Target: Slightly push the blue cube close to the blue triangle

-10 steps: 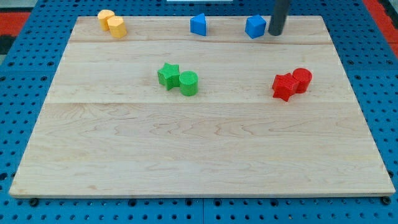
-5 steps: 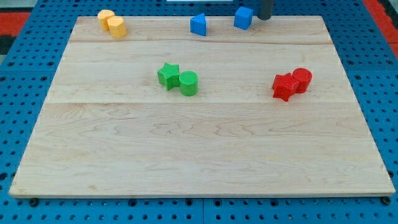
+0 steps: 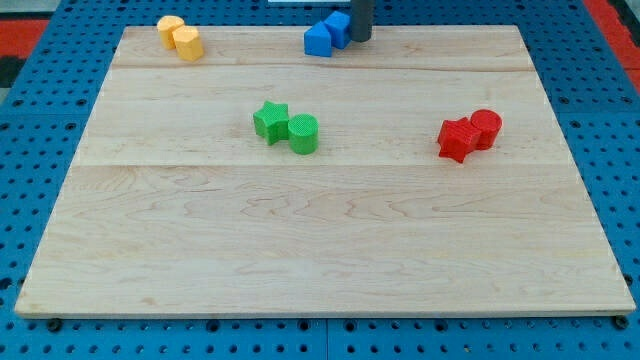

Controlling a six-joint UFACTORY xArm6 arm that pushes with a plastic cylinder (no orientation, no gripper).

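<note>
The blue cube (image 3: 337, 27) sits at the top edge of the wooden board, touching the right side of the blue triangle (image 3: 318, 40). My tip (image 3: 360, 38) is right against the cube's right side; the dark rod rises out of the view's top. The cube's right part is partly hidden by the rod.
Two yellow blocks (image 3: 180, 38) stand at the board's top left. A green star (image 3: 269, 121) and a green cylinder (image 3: 303, 133) touch near the middle. Two red blocks (image 3: 470, 133) sit at the right. The wooden board (image 3: 320, 230) lies on a blue pegboard.
My tip has slid to the view's left along the top edge, pushing the blue cube left until it meets the blue triangle. The other blocks have not moved.
</note>
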